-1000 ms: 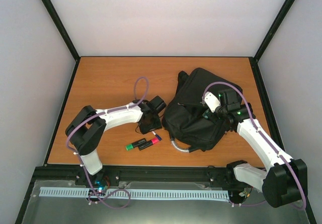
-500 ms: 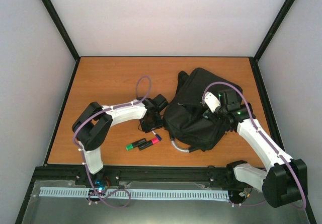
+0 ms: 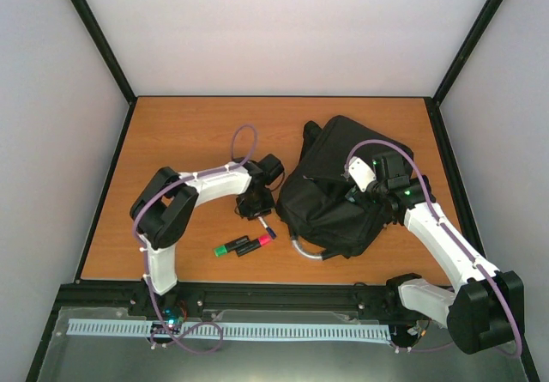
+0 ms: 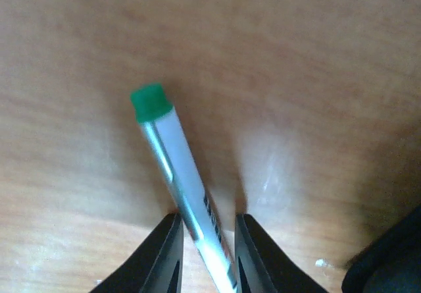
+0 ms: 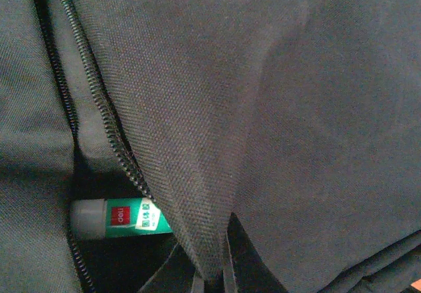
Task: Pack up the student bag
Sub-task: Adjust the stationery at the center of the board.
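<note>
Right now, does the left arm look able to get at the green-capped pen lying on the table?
Probably yes: the left hand straddles the green-capped pen, one finger on each side of its barrel, and nothing sits between them.

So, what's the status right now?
Left gripper straddling pen, grip unclear. Right gripper shut on bag, pocket open, glue stick inside. Two highlighters nearby, nothing blocking.
</note>
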You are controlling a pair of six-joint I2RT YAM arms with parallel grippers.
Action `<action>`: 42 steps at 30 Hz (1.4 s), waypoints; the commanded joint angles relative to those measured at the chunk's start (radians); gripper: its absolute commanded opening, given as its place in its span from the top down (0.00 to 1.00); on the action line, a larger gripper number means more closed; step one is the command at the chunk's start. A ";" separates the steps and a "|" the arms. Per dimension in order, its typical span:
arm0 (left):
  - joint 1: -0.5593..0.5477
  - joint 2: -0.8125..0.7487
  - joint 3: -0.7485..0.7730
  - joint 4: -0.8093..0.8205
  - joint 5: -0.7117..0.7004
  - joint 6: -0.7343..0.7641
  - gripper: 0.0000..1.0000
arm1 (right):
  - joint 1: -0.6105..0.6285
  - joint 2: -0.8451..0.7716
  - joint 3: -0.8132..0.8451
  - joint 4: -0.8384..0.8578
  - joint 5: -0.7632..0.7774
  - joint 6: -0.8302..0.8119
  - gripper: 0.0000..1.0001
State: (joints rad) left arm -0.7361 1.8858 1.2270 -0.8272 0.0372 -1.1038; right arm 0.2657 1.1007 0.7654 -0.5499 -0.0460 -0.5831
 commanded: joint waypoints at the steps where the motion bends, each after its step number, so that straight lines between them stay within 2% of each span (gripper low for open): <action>1: 0.046 0.072 0.101 -0.065 -0.034 0.179 0.78 | 0.005 -0.008 0.008 0.015 -0.054 -0.006 0.97; 7: 0.050 0.140 0.207 -0.150 -0.136 0.439 0.81 | 0.005 -0.012 0.008 0.015 -0.050 -0.006 0.97; 9: 0.050 0.134 0.214 -0.159 -0.176 0.488 0.85 | 0.005 -0.012 0.008 0.015 -0.052 -0.005 0.97; 16: 0.051 0.124 0.256 -0.229 -0.345 0.620 0.84 | 0.006 -0.009 0.010 0.013 -0.057 -0.006 0.97; 22: 0.051 0.081 0.238 -0.202 -0.265 0.663 0.66 | 0.006 -0.009 0.009 0.012 -0.057 -0.004 0.97; 25: 0.049 0.058 0.220 -0.215 -0.270 0.646 0.60 | 0.005 -0.011 0.009 0.011 -0.057 -0.003 0.97; 29: 0.051 -0.011 0.145 -0.224 -0.284 0.619 0.38 | 0.005 -0.013 0.010 0.010 -0.058 -0.003 0.97; 33: 0.050 -0.073 0.051 -0.207 -0.258 0.613 0.25 | 0.005 -0.012 0.010 0.011 -0.062 -0.004 0.97; 36: 0.050 -0.100 -0.005 -0.164 -0.200 0.640 0.26 | 0.006 -0.010 0.011 0.007 -0.069 -0.005 0.97; 38: 0.050 -0.107 -0.017 -0.144 -0.184 0.648 0.30 | 0.006 -0.009 0.013 0.008 -0.070 -0.006 0.97; 40: 0.050 -0.112 -0.016 -0.127 -0.177 0.662 0.36 | 0.006 -0.010 0.013 0.007 -0.070 -0.006 0.97; 42: 0.050 -0.109 -0.010 -0.114 -0.185 0.669 0.46 | 0.006 -0.010 0.012 0.006 -0.071 -0.006 0.97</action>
State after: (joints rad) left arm -0.6910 1.8072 1.2030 -0.9989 -0.1684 -0.4618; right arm 0.2657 1.1007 0.7654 -0.5510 -0.0540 -0.5831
